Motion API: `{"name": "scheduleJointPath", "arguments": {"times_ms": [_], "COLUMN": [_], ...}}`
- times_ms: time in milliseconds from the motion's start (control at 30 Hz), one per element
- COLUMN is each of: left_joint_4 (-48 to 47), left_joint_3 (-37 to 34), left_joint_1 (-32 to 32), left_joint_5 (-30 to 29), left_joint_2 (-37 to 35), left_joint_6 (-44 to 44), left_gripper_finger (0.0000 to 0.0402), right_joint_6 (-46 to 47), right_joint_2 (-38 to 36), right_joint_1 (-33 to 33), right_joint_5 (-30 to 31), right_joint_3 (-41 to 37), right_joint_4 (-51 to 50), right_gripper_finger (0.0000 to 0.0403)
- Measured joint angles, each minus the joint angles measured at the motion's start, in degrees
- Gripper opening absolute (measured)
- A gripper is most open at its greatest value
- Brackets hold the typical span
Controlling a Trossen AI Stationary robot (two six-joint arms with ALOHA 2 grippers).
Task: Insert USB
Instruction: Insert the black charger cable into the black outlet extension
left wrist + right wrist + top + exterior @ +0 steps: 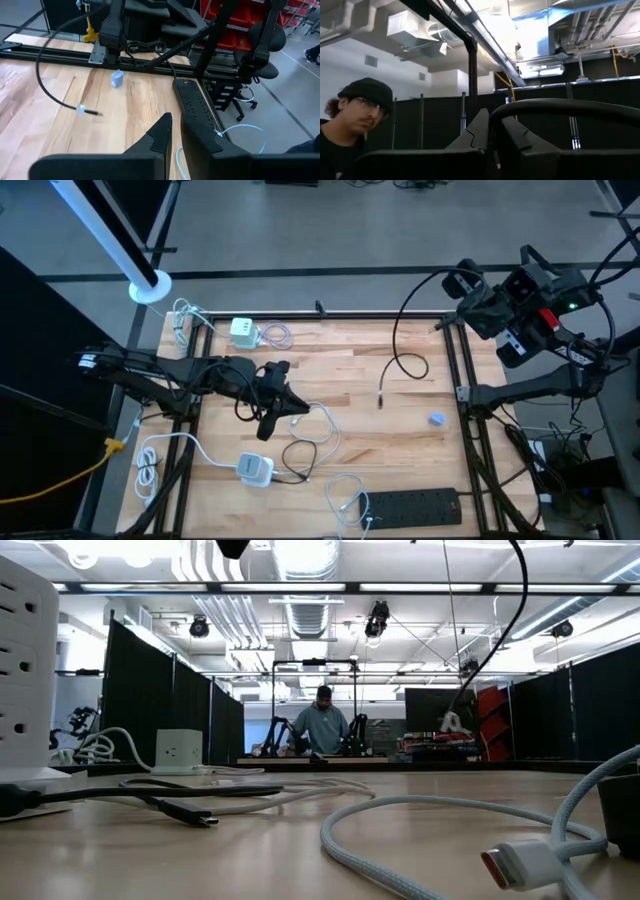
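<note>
Above the wooden tabletop (400, 440) hangs the black USB cable (398, 365), its plug (381, 401) dangling in the air. Our left gripper (268, 420) (fingers nearly together, empty) should open first; right gripper (478, 298) waits raised, jaws together.

Overhead cam, low cam (table-level), wrist cams

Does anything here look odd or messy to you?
Mainly the cables: white leads sprawl in loose loops around the left gripper, and a black cable droops from the raised right gripper over the table, its plug dangling loose. Nothing looks broken or spilled.
</note>
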Motion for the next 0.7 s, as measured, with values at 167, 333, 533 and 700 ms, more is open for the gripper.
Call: {"name": "scheduleJointPath", "arguments": {"times_ms": [167, 333, 533, 700], "left_joint_4": [0.66, 1.2, 1.66, 1.78], "left_joint_3": [-0.07, -0.07, -0.07, -0.07], "left_joint_1": [0.0, 0.02, 0.02, 0.02], "left_joint_5": [-0.09, -0.15, -1.1, -1.14], "left_joint_2": [0.0, 0.0, 0.0, 0.02], "left_joint_6": [0.07, 0.11, 0.15, -0.09], "left_gripper_finger": [0.0027, 0.0027, 0.0027, 0.0027], "right_joint_6": [-0.02, 0.08, 0.15, 0.04], "right_joint_2": [0.76, 1.7, 2.86, 3.63], "right_joint_1": [0.51, 0.6, 0.6, 0.6], "right_joint_5": [-4.72, -7.82, -10.52, -13.13], "right_joint_3": [0.0, 0.0, -0.01, -0.02], "right_joint_4": [-0.05, -0.04, -0.11, -0.17], "right_gripper_finger": [0.0006, 0.0006, 0.0006, 0.0006]}}
